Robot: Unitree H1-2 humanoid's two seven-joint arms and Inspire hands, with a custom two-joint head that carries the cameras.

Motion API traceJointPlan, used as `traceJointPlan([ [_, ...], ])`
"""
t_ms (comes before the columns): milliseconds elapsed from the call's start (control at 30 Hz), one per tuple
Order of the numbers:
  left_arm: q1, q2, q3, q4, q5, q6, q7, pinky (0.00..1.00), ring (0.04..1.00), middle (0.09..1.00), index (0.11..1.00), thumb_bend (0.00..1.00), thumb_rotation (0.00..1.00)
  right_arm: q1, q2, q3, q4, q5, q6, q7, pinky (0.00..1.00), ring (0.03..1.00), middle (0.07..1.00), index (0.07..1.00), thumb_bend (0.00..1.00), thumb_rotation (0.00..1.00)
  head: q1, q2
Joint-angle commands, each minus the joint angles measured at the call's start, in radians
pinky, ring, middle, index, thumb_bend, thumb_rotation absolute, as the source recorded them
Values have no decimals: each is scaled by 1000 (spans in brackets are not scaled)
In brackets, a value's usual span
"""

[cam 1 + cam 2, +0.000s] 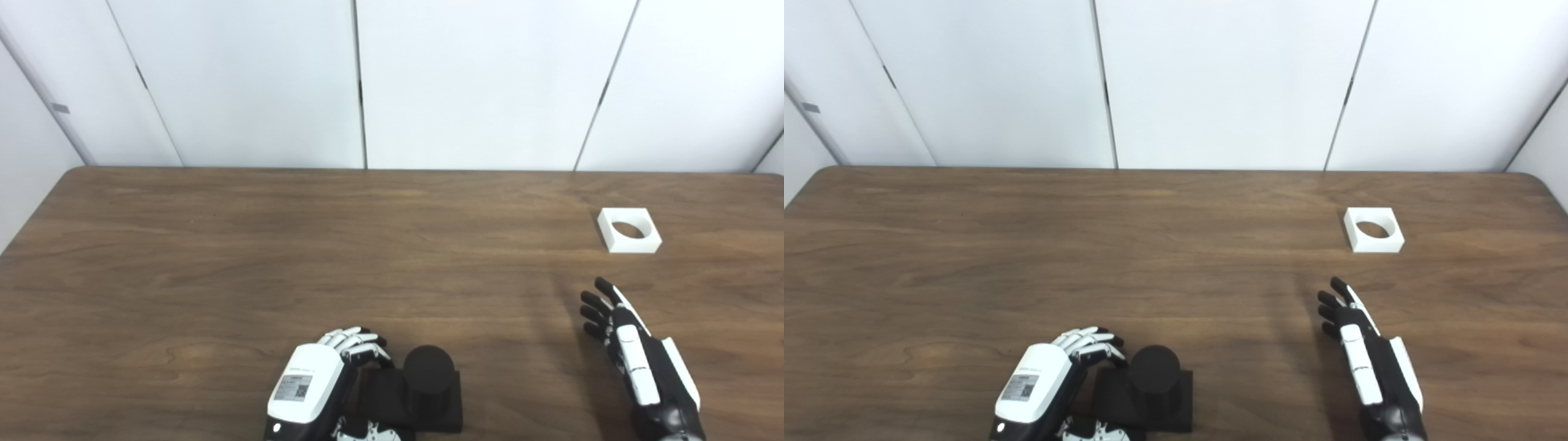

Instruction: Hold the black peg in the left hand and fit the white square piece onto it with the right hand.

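Note:
The black peg, a short cylinder on a square black base, stands on the table near the front edge. My left hand sits at the base's left side. Its curled fingers reach over the far left corner and its thumb lies at the near left corner, so the hand is shut on the base. The white square piece, with a round hole, lies flat at the far right. My right hand hovers open with fingers spread, a good way in front of the piece and apart from it.
The brown wooden table runs back to white wall panels. Its right edge shows in the right eye view, close beyond the white piece.

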Motion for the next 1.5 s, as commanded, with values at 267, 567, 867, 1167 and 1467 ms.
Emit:
traceJointPlan([
  [267,3,14,-19,25,22,19,-68,821,830,768,488,517,47,-49,-39,-15,-104,-61,44,24,851,883,895,891,451,887,-71,-12],
  [567,4,13,-10,36,3,0,-48,806,820,759,487,518,46,-212,-224,-53,-120,-230,151,94,790,852,863,852,577,267,-108,-26],
  [867,1,18,-7,36,1,-5,-57,808,818,758,487,518,46,-384,-384,-40,-26,-374,209,183,876,904,891,847,746,193,-137,-32],
  [1167,6,16,-3,34,-4,-12,-55,799,816,758,487,518,47,-564,-500,30,182,-478,182,252,908,990,956,834,862,138,-141,-32],
  [1467,8,14,-2,37,-7,-16,-52,800,817,756,487,518,46,-734,-568,134,401,-568,137,305,991,1000,991,847,889,133,-144,-35],
])
